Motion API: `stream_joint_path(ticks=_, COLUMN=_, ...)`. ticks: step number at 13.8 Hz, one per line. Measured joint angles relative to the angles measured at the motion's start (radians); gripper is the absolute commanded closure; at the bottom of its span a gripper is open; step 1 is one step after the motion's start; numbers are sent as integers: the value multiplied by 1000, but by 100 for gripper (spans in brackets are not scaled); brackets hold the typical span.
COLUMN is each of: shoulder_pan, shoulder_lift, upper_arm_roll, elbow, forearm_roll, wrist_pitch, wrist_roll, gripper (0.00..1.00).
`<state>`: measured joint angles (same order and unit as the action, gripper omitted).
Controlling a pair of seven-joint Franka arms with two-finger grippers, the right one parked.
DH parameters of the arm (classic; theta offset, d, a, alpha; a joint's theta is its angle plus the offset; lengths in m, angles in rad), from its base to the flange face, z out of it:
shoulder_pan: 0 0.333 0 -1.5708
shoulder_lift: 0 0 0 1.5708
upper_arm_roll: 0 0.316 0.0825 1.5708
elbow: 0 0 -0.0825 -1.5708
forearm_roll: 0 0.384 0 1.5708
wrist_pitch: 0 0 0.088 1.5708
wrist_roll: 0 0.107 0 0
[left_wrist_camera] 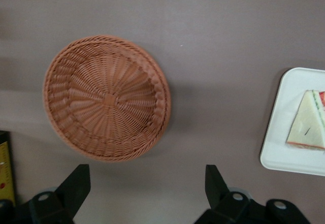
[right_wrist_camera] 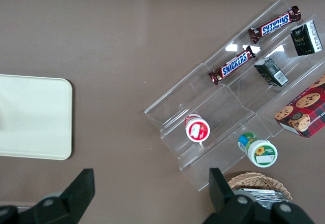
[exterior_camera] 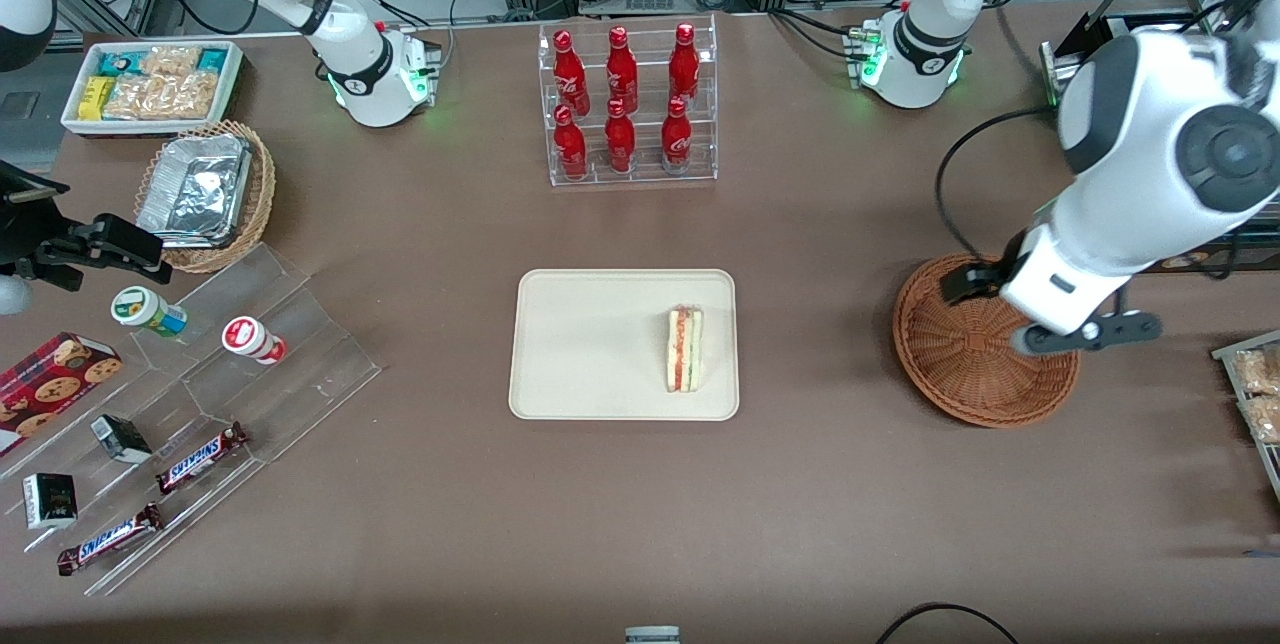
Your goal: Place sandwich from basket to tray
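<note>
The sandwich, a pale wedge with red and green filling, lies on the cream tray near the tray's edge toward the working arm. It also shows in the left wrist view on the tray's corner. The reddish-brown wicker basket stands empty toward the working arm's end of the table, its empty inside showing in the wrist view. The left arm's gripper hangs above the basket's rim, open and empty, with bare table between its fingers.
A clear rack of red bottles stands farther from the camera than the tray. A clear stepped shelf with snacks, a tan basket with foil containers and a white bin lie toward the parked arm's end. Snack packets lie on the clear shelf.
</note>
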<state>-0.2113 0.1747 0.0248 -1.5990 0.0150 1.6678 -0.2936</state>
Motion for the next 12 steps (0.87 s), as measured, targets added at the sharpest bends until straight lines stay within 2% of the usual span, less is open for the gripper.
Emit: stream_joint_path(ticks=12, shoulder_pan=117, shoulder_lift=-241, upper_arm_roll=-23, elbow=-3, forearm_roll=2, wrist_pitch=-190, wrist_roll=126, gripper=0)
